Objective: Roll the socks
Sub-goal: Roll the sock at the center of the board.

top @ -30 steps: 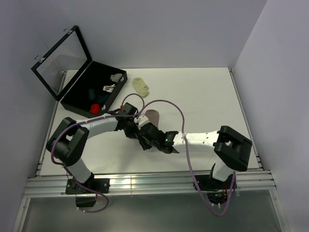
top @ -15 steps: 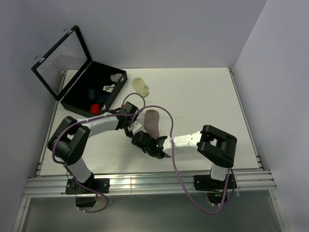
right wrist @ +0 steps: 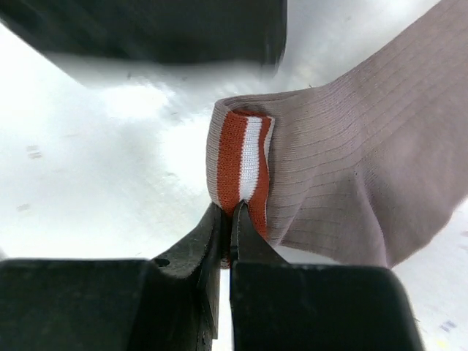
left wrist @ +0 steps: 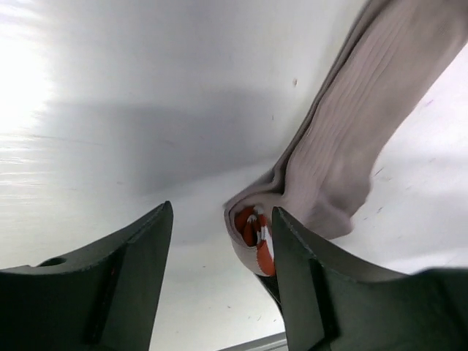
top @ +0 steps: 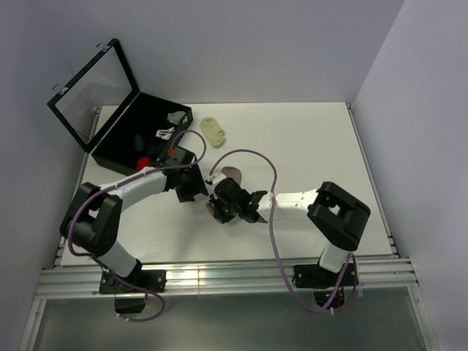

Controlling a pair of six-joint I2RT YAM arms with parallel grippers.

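Observation:
The dusty-pink sock (top: 232,175) lies on the white table, its red-and-white striped cuff folded over. It shows large in the left wrist view (left wrist: 365,139) and the right wrist view (right wrist: 365,183). My right gripper (right wrist: 231,212) is shut on the striped cuff (right wrist: 245,157), also seen from above (top: 216,207). My left gripper (left wrist: 219,241) is open, its jaws either side of the rolled cuff end (left wrist: 256,241), just left of the right gripper in the top view (top: 196,186). The navy and beige socks are not clearly visible.
An open black case (top: 139,139) stands at the back left with small white-grey items (top: 170,124) and a red-and-blue shape (top: 145,162) inside. A small pale-yellow sock (top: 213,130) lies beside the case. The table edge and rail run along the front.
The right gripper has come down a little and closed on the cuff. The left gripper has drawn back a little to the left and stands open.

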